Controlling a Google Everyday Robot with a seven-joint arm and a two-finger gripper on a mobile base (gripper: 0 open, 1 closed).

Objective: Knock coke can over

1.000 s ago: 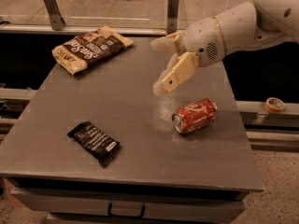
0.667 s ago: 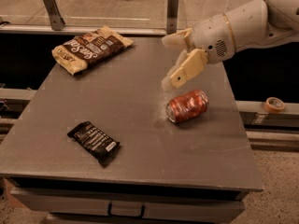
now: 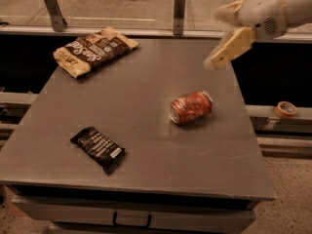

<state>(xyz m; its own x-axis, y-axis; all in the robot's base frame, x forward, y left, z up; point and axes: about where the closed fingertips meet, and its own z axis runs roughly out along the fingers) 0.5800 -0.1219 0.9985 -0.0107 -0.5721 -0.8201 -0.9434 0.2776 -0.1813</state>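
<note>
The red coke can (image 3: pixel 191 107) lies on its side on the grey table (image 3: pixel 146 87), right of centre, its silver top facing left. My gripper (image 3: pixel 218 38) is up in the air at the upper right, above and to the right of the can and well apart from it. Its two cream fingers (image 3: pixel 229 48) are spread apart and hold nothing.
A brown-and-cream chip bag (image 3: pixel 92 50) lies at the table's back left. A black snack packet (image 3: pixel 98 148) lies at the front left. A roll of tape (image 3: pixel 286 109) sits on a ledge beyond the table's right edge. A rail runs behind the table.
My gripper has lifted up and to the right, away from the can. The can has rolled a little on its side and is still rolling.
</note>
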